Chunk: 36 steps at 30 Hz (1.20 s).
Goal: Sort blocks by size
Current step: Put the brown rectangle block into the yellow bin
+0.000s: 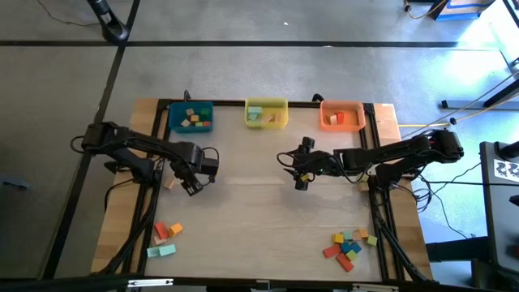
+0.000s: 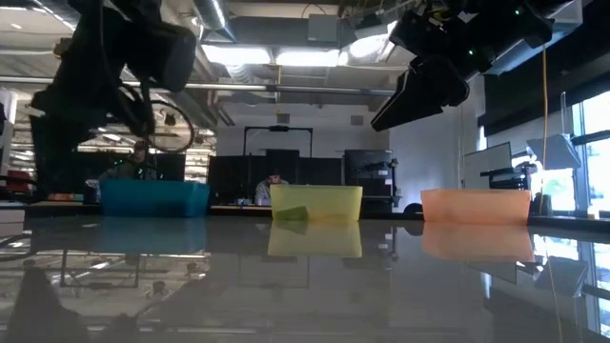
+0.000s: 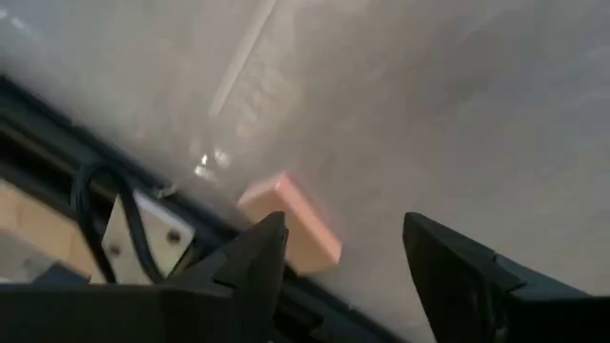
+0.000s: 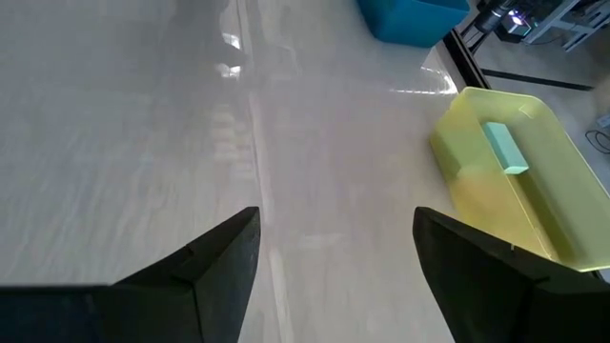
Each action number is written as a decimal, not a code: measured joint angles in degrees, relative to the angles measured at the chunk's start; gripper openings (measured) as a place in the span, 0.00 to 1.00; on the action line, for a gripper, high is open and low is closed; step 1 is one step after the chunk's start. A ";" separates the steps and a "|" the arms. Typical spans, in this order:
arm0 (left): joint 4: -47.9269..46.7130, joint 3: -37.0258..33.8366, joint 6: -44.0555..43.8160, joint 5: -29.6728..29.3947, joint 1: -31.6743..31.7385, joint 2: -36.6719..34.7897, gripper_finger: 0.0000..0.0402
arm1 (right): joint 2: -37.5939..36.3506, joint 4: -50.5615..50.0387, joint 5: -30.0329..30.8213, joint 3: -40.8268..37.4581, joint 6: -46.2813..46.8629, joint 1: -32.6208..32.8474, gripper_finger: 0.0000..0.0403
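blocks waiting at the worktop's edges

the worktop (image 1: 259, 211) is carrying three bins along its far edge. the left claw (image 1: 195, 180) is hovering released over a tan block (image 3: 291, 221) by the left edge; the right claw (image 1: 301, 172) is hanging released above the middle. loose blocks (image 1: 348, 246) are lying at the near right corner, others (image 1: 165, 238) at the near left.

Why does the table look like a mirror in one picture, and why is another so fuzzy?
Low view: the camera sits level with the glossy table, so the bins, like the yellow bin, reflect in it against bright ceiling lights. Left wrist view: the tan block is blurred. High view: glare at the upper right corner.
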 joint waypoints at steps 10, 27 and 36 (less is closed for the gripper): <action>-2.06 -3.62 3.78 5.35 0.02 1.14 0.15 | 0.00 1.44 -0.17 -0.02 0.04 0.00 0.68; 3.06 -10.23 3.85 6.01 0.96 3.86 0.01 | 2.92 3.28 -0.90 -0.04 -0.07 0.02 0.68; 3.77 -9.06 9.87 6.54 2.17 9.77 0.00 | 3.43 3.21 -0.82 -0.04 -0.14 0.01 0.68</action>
